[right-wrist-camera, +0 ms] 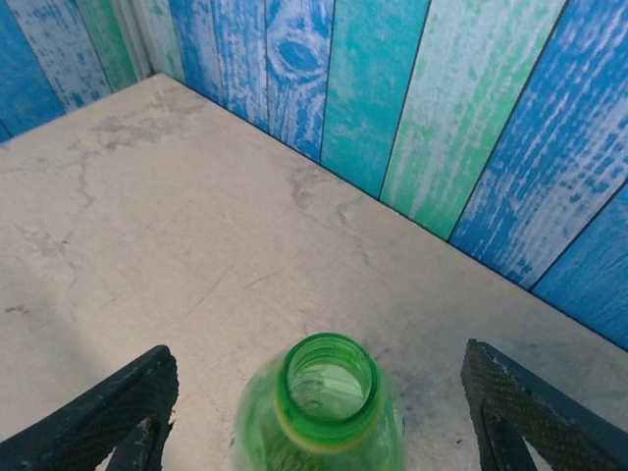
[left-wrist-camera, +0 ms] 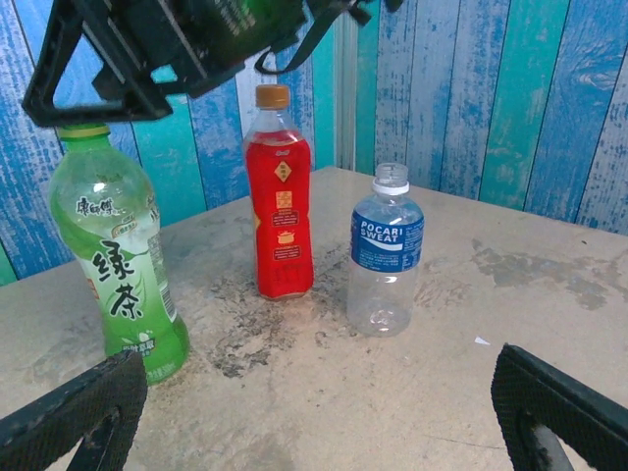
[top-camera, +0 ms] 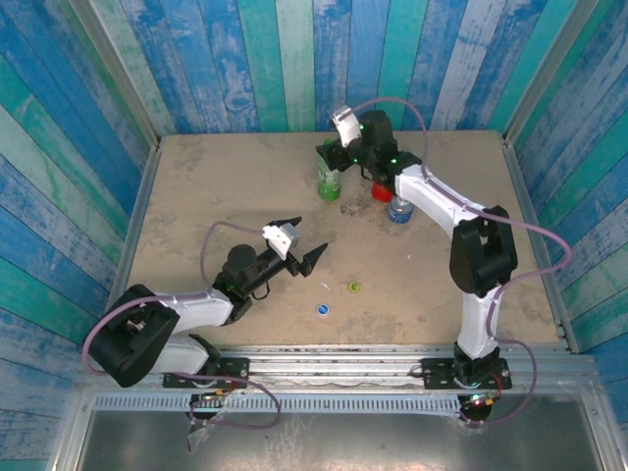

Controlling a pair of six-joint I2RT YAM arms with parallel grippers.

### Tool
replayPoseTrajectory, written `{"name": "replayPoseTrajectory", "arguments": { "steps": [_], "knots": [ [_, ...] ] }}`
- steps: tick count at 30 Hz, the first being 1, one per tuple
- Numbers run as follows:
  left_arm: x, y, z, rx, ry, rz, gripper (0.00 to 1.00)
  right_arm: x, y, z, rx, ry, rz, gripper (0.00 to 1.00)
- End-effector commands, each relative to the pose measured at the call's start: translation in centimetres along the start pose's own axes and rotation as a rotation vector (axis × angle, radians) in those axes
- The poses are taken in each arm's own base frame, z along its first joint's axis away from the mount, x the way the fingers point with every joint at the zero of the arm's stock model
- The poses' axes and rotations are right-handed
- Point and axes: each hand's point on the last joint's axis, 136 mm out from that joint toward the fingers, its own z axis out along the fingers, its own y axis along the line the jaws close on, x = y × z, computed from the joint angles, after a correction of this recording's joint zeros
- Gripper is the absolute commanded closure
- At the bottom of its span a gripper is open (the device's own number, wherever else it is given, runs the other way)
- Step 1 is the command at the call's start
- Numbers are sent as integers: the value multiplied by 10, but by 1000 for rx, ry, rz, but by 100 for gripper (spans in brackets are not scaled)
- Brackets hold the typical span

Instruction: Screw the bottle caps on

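From above, my left gripper (top-camera: 302, 240) gapes empty; the blue cap (top-camera: 322, 310) and yellow-green cap (top-camera: 354, 287) lie loose on the table (top-camera: 196, 186), well short of the bottles.

My left wrist view shows the red bottle (left-wrist-camera: 280, 216) wearing its orange cap (left-wrist-camera: 272, 95) and the clear bottle (left-wrist-camera: 385, 255) bare-necked.

In my right wrist view, my right gripper (right-wrist-camera: 319, 392) is spread wide around the green bottle (right-wrist-camera: 324, 412), holding nothing; its mouth is uncapped. I reckon one done, two left.

Along the far middle of the sand-coloured tabletop (top-camera: 196, 196), passage is blocked by a tall green plastic bottle (left-wrist-camera: 116, 260), a red labelled bottle (left-wrist-camera: 280, 216) and a short clear bottle (left-wrist-camera: 386, 260), gaps being left between them. Open room is left across the left side.
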Motion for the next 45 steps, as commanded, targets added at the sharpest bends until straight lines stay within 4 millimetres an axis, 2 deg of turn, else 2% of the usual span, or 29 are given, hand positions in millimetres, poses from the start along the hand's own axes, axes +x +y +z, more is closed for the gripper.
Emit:
{"name": "replayPoseTrajectory", "arguments": {
  "steps": [1,4,7,10,14,16,20,26,29,33,37,39,40,41,45],
  "knots": [
    [1,5,4,-17,5,28,6,-1,0,12,-17,-6,30,28],
    [1,4,4,-12,7,27,6,4,7,22,-68,-6,34,33],
    [2,3,4,-5,12,27,6,6,9,28,-83,-7,47,44],
    [3,2,3,-3,18,28,6,7,10,29,-88,-10,67,57],
    [3,4,2,-12,18,35,6,8,12,27,-96,-8,73,68],
    [0,8,-3,-45,-4,38,6,9,13,23,-100,-4,73,74],
    [-2,17,-10,-90,-10,53,6,6,21,10,-127,-21,66,79],
    [-2,27,-13,-113,-20,19,6,8,41,-16,-177,-30,22,82],
    [-1,27,-13,-102,-26,0,6,12,60,-34,-223,-31,-9,82],
    [-1,26,-13,-85,-45,-24,6,20,101,-66,-378,-55,-82,83],
    [5,16,-15,-28,-30,-21,6,46,136,-95,-515,-50,-167,82],
    [6,11,-18,1,-34,-12,6,58,145,-105,-550,-60,-218,81],
    [7,11,-19,3,-33,-9,6,63,162,-110,-585,-68,-242,81],
    [7,9,-20,13,-31,-6,6,67,170,-116,-607,-83,-265,81],
    [8,-3,-21,86,-24,12,6,81,187,-132,-655,-98,-325,81]
  ]
}}
